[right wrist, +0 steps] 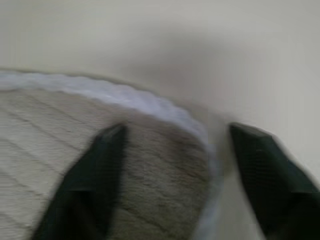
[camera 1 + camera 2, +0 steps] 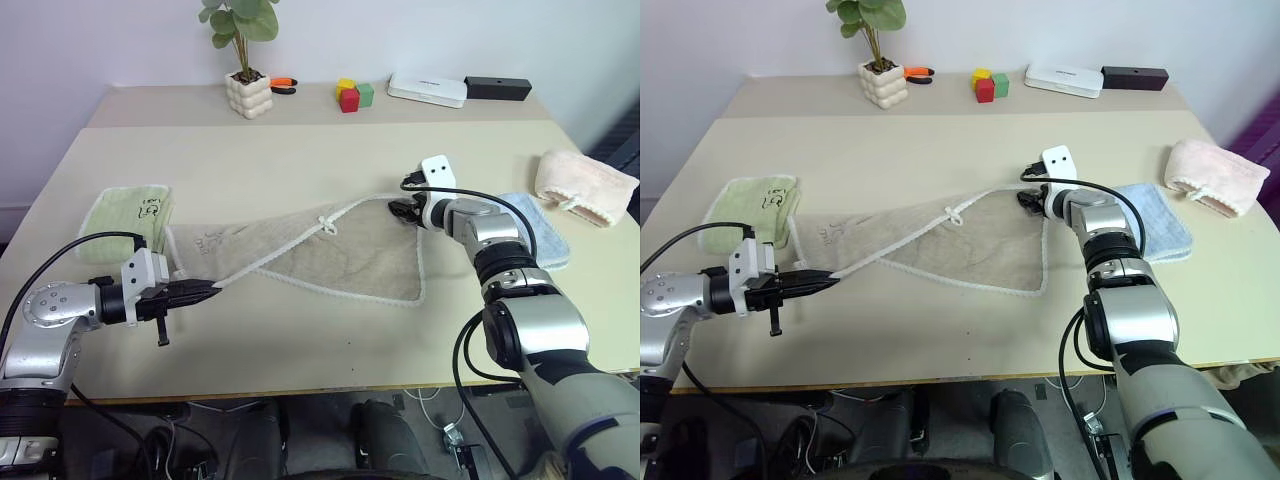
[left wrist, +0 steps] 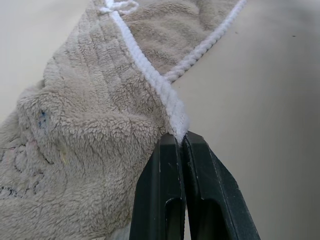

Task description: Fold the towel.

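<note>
Beige-grey terry towel [image 2: 330, 255] lies spread across the middle of the table [image 2: 300, 150], one corner overlapping the light green cloth [image 2: 125, 215]. Left gripper [image 2: 205, 291] is clenched on the towel's near-left corner, white corded trim [image 3: 167, 97] pinched right btwn its fingers [image 3: 165, 200]. Right gripper [image 2: 403, 210] sits at the far-right corner w/ fingers [image 1: 97, 175] apart, straddling the trimmed corner; blurry there, so contact prob. not made. Light blue cloth [image 2: 545, 235] lies just beside that arm.

Beige-grey towel [image 2: 340, 255] with white corded edging; light green cloth [image 2: 125, 220] on the left, light blue cloth [image 2: 540, 235] and cream cloth [image 2: 585, 185] on the right.
</note>
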You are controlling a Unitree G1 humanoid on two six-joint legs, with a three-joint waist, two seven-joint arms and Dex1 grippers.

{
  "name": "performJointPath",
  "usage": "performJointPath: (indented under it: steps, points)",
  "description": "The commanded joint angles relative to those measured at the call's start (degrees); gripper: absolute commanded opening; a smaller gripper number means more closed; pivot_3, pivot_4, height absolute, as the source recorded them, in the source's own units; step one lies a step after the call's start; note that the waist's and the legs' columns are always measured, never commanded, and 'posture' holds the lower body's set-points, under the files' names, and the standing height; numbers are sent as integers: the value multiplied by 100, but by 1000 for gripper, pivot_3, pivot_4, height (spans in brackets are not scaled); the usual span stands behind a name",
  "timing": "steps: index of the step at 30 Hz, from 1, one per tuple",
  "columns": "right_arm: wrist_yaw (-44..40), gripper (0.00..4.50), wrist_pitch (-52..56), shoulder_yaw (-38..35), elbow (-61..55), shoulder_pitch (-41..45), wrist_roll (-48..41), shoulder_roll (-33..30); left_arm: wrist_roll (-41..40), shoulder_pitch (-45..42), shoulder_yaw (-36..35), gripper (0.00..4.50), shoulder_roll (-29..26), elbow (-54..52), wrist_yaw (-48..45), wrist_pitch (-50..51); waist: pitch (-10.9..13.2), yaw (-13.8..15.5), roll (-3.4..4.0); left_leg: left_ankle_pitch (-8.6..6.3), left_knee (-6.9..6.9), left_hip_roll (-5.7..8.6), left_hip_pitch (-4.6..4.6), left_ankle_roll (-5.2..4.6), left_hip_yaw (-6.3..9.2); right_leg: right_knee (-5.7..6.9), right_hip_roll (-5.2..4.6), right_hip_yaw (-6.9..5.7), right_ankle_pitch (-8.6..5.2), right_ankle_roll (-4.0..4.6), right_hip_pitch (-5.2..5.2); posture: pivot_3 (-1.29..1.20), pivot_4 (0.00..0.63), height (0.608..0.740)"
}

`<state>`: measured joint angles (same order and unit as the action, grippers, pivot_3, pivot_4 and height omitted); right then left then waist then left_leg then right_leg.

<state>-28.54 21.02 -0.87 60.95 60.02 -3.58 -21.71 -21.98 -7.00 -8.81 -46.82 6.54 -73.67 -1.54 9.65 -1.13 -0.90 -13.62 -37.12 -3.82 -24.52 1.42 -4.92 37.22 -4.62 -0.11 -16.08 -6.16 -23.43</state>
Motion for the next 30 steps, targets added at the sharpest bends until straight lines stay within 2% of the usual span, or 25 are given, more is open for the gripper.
performJointPath:
  steps: [1, 3, 7, 14, 17, 20, 25, 30]
  points:
    - [-5, 1111, -7, -111, 45, 93, -11, -32, -96, -37, -175, 0, -50, -88, 19, -65, 0, 5, 0, 0, -1, 0, 0, 0, 0, 0, 0, 0, 0, 0, 0, 0, 150, 735]
    - [37, 48, -38, -107, 13, 61, 32, -69, -70, -112, -139, 0, -52, 7, 3, -98, 0, 12, 0, 0, -1, 0, 0, 0, 0, 0, -1, 0, 0, 0, 1, 0, 150, 735]
    - [73, 17, -224, -28, -250, -93, 154, -181, -85, -330, -118, 0, 13, 227, 18, -105, 0, 15, 0, 0, -1, 1, 0, 0, 0, 0, -1, 0, 0, 0, 0, 0, 150, 735]
    - [-342, 17, -145, 114, -2248, -1076, 258, -685, 26, -1150, -294, 0, 363, 1088, 839, 34, 2, 31, 0, 0, -1, 3, -5, 0, 1, -3, -1, 0, 1, -2, -1, 0, 150, 735]
    - [-293, 17, -204, 30, -2648, -1097, 215, -701, 302, -1735, -172, 0, 509, 1624, 1238, -150, 4, -2, 4, 0, -1, 2, -3, 0, 1, 1, 2, 0, 1, -3, -2, 0, 150, 735]
    - [-65, 17, -891, 127, -2161, -602, 410, -584, 923, -2873, 102, 0, 750, 2813, 1843, -599, 5, 13, 3, 3, -4, 2, 0, 4, 2, 6, 7, -1, 2, -4, -2, 0, 150, 735]
    - [553, 17, -2167, 289, -321, 788, 802, -232, 1848, -5213, 402, 0, 940, 5426, 3172, -1471, 9, 2, -3, 4, -5, 5, -8, 5, 1, 2, 7, -1, 2, -5, -8, 0, 150, 735]
    - [1383, 17, -3067, 236, 611, 1755, 1036, -287, 2552, -6689, 656, 0, 539, 6458, 4005, -2181, 10, -10, -4, 19, 4, 5, -48, 32, -12, -5, 2, -2, -3, -13, -46, 0, 150, 735]
